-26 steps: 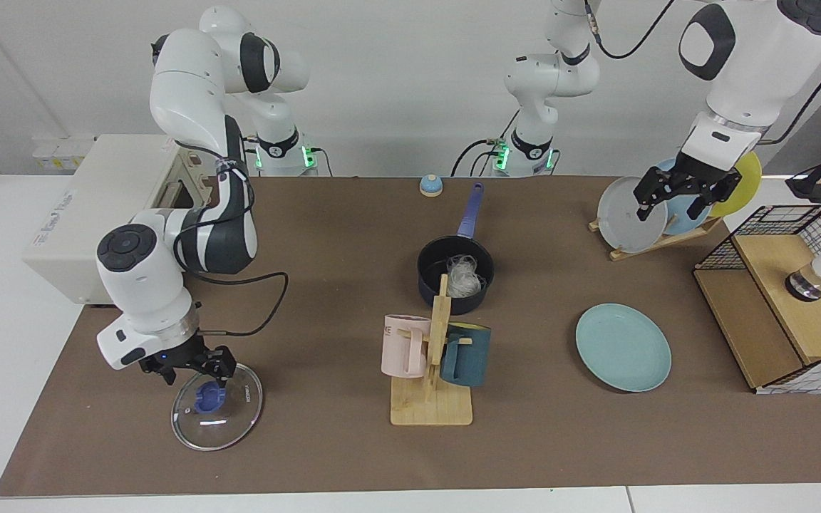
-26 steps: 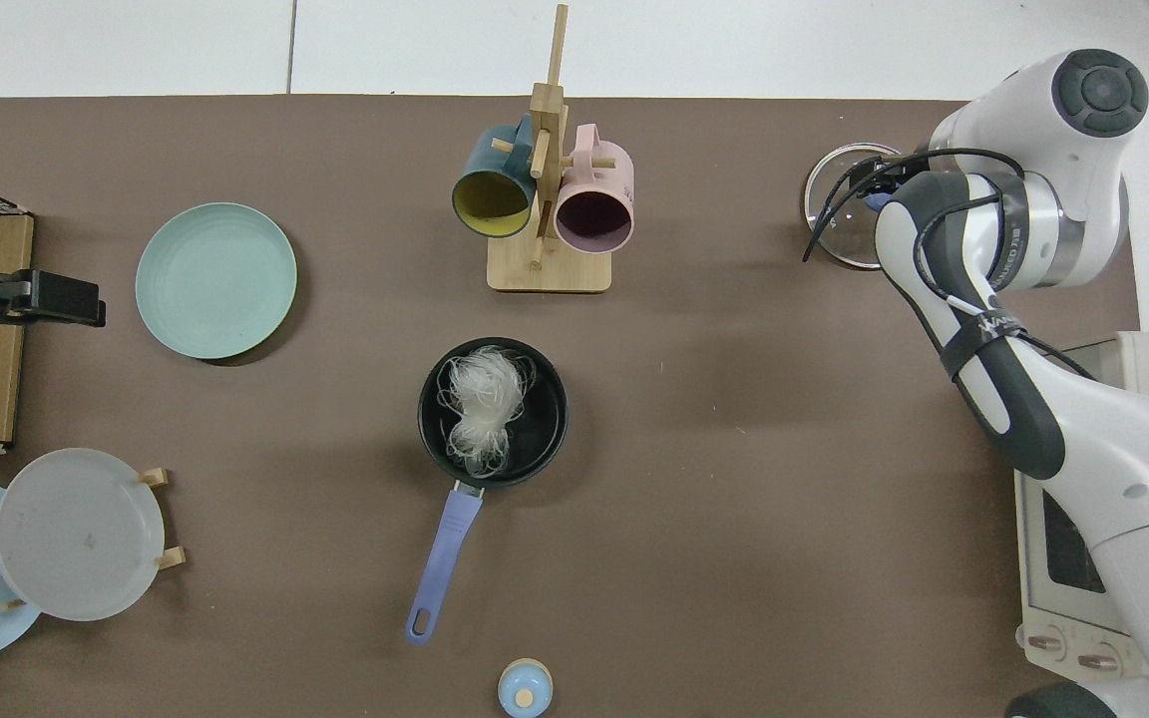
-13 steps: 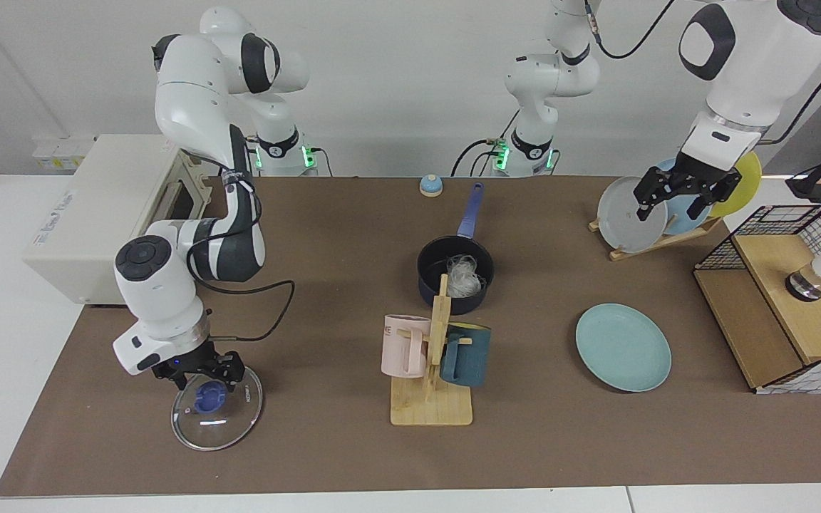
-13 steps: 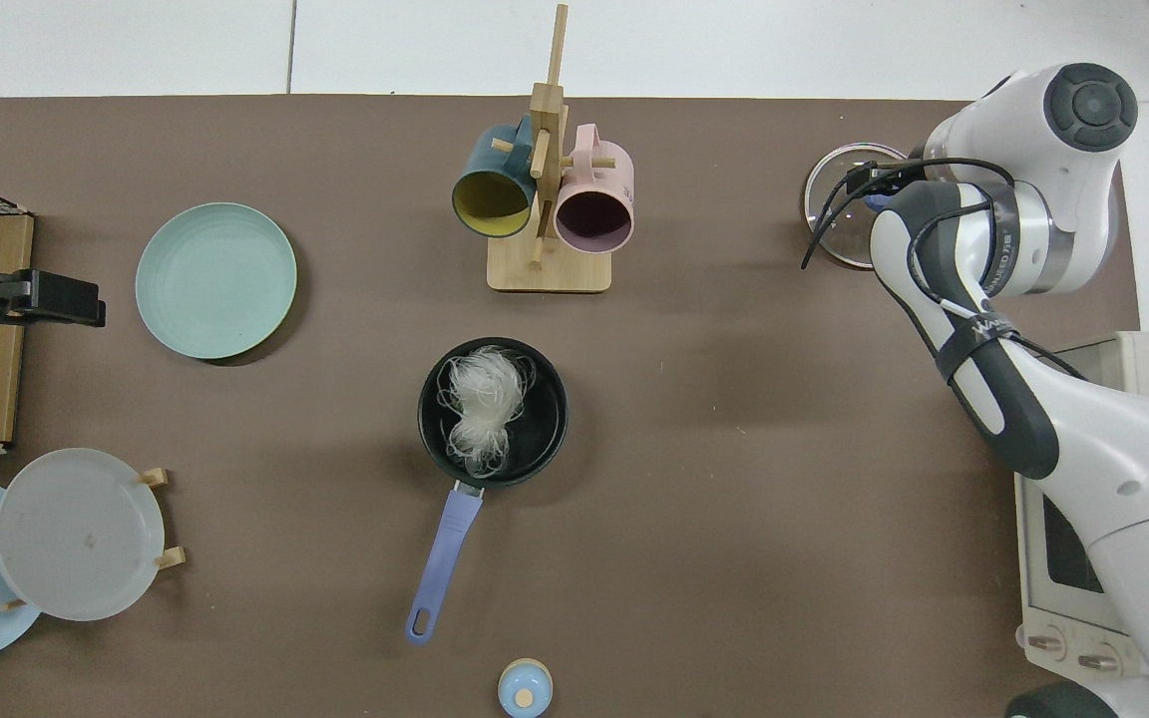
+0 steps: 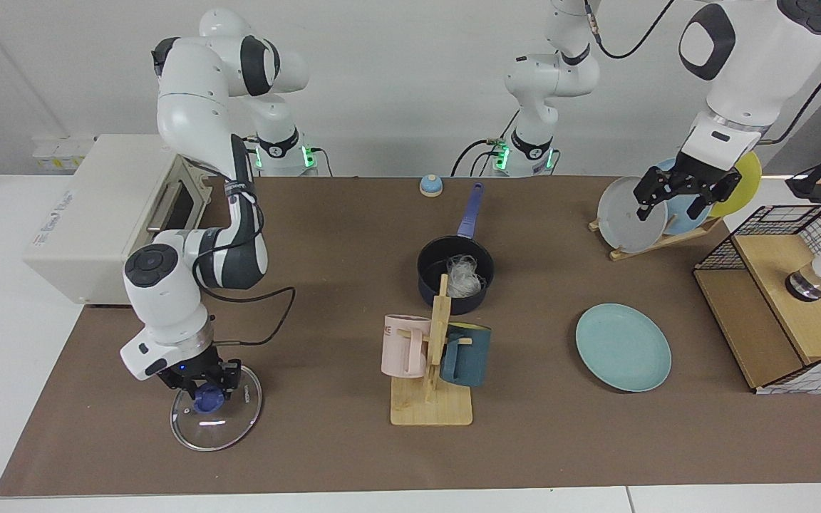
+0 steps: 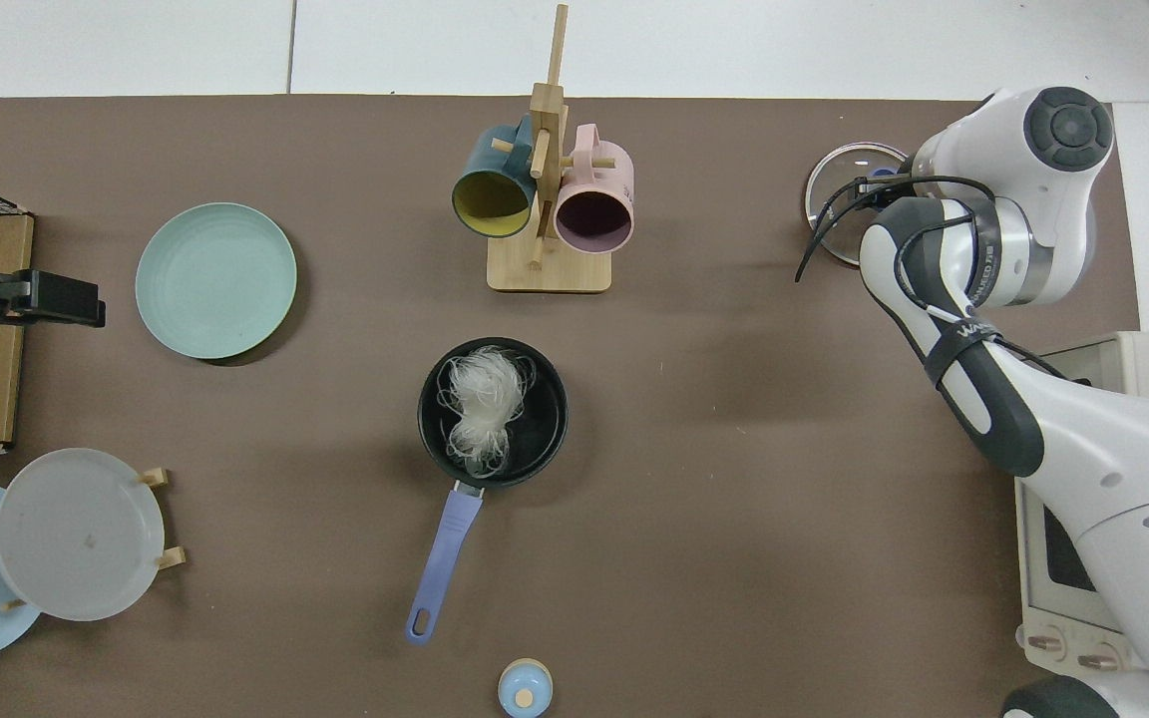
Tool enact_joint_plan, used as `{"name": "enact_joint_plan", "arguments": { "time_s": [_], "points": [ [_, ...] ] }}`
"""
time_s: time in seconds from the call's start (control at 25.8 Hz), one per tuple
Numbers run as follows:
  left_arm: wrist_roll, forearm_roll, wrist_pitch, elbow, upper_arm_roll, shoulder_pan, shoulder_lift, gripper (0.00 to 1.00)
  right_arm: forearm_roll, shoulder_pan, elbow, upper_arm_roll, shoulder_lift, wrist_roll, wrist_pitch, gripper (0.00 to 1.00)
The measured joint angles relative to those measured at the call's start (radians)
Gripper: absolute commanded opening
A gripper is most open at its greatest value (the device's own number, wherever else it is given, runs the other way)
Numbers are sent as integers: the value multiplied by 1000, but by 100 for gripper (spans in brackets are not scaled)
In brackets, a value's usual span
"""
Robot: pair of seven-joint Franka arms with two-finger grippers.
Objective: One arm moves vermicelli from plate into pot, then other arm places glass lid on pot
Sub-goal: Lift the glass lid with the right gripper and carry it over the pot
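Observation:
The vermicelli [image 5: 464, 276] [image 6: 480, 404] lies as a white tangle inside the dark navy pot [image 5: 439, 296] [image 6: 545, 419], whose handle points towards the arm bases. The teal plate [image 5: 623, 347] [image 6: 215, 280] is bare. Near the table's front edge, the glass lid [image 5: 221, 427] [image 6: 829, 194] lies flat. My right gripper [image 5: 204, 385] is down on it, closing, with its fingers on either side of the blue knob [image 5: 205, 402]. In the top view the right arm hides most of the lid. High beside the plate rack, my left gripper [image 5: 673, 205] waits open and holds nothing.
A wooden mug tree [image 5: 432, 402] with a pink mug [image 5: 403, 347] and a teal mug [image 5: 466, 354] stands between lid and plate, just in front of the pot. A plate rack [image 5: 624, 214], a wire basket with a wooden box [image 5: 781, 306], a white appliance [image 5: 97, 206] and a small blue bell [image 5: 430, 185] line the edges.
My right gripper has come down over the lid until its fingers straddle the knob. The lid, pot, plate and left arm have not moved.

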Motion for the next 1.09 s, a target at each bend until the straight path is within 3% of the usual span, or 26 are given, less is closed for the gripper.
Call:
{"name": "enact_joint_plan", "arguments": {
  "time_s": [0.08, 0.5, 0.93, 1.09],
  "points": [
    [0, 0, 0, 0, 0, 0, 0, 100, 0, 0, 0, 0, 0, 0, 0, 0],
    [0, 0, 0, 0, 0, 0, 0, 100, 0, 16, 8, 1, -44, 18, -12, 0],
    [0, 0, 0, 0, 0, 0, 0, 100, 0, 49, -39, 1, -364, 131, -405, 0],
    [0, 0, -1, 0, 0, 0, 0, 100, -2, 66, -94, 2, -454, 177, -479, 0]
  ]
}}
